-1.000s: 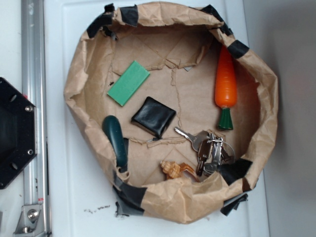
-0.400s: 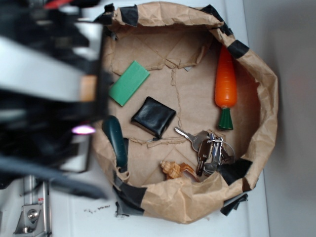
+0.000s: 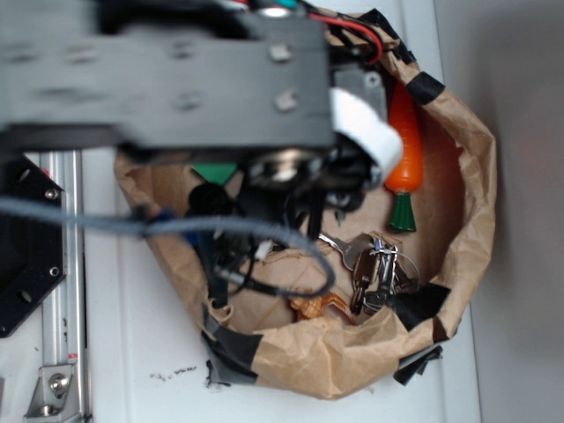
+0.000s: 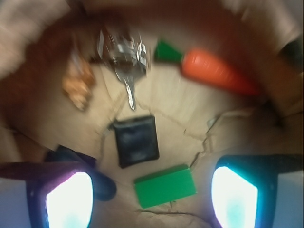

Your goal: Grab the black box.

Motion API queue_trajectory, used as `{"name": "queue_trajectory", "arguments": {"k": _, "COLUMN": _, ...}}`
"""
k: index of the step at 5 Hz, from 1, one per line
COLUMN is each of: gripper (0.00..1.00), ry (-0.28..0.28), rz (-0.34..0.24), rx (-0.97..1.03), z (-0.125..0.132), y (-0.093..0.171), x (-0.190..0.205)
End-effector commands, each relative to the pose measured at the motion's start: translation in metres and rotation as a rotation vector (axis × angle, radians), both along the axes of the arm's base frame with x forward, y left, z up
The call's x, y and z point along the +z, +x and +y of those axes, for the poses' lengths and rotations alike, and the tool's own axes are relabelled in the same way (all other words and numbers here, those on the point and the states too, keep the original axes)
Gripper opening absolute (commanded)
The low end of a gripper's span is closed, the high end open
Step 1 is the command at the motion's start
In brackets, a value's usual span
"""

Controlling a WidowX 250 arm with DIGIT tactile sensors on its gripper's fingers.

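In the wrist view the gripper (image 4: 152,197) stands wide open and empty, its two lit fingers (image 4: 69,202) low at either side. Between them, at six o'clock, lies the green block (image 4: 165,185). Just beyond it, toward twelve o'clock, the black box (image 4: 136,140) lies flat on the paper floor of the bag (image 4: 38,95), touching nothing. Past the box come the keys (image 4: 124,52) at twelve, the carrot (image 4: 216,72) at two and a tan lump (image 4: 79,84) at ten. From outside, the arm (image 3: 167,79) hides the box
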State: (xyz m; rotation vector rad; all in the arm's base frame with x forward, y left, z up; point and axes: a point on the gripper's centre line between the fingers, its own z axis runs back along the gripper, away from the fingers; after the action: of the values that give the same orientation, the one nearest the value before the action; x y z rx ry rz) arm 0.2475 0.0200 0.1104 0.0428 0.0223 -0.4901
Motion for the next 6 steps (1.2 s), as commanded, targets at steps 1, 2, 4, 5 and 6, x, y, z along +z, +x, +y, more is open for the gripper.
{"name": "queue_trajectory", "arguments": {"k": 1, "gripper": 1.0, "ry": -0.039, "rz": 0.079, "rx": -0.014, "z": 0.002, "y": -0.004, "x": -0.024}}
{"name": "queue_trajectory", "arguments": {"k": 2, "gripper": 1.0, "ry": -0.039, "rz": 0.079, "rx": -0.014, "z": 0.002, "y": -0.004, "x": -0.024}}
{"name": "queue_trajectory", "arguments": {"k": 4, "gripper": 1.0, "ry": -0.027, "rz": 0.092, "rx": -0.08, "z": -0.017, "y": -0.006, "x": -0.064}}
{"name": "queue_trajectory", "arguments": {"k": 5, "gripper": 1.0, "ry": -0.088, "rz": 0.096, "rx": -0.163, "z": -0.03, "y": 0.0, "x": -0.089}}
{"name": "queue_trajectory", "arguments": {"k": 6, "gripper": 1.0, "ry": -0.116, "rz": 0.072, "rx": -0.199, "z": -0.045, "y": -0.01, "x": -0.098}}
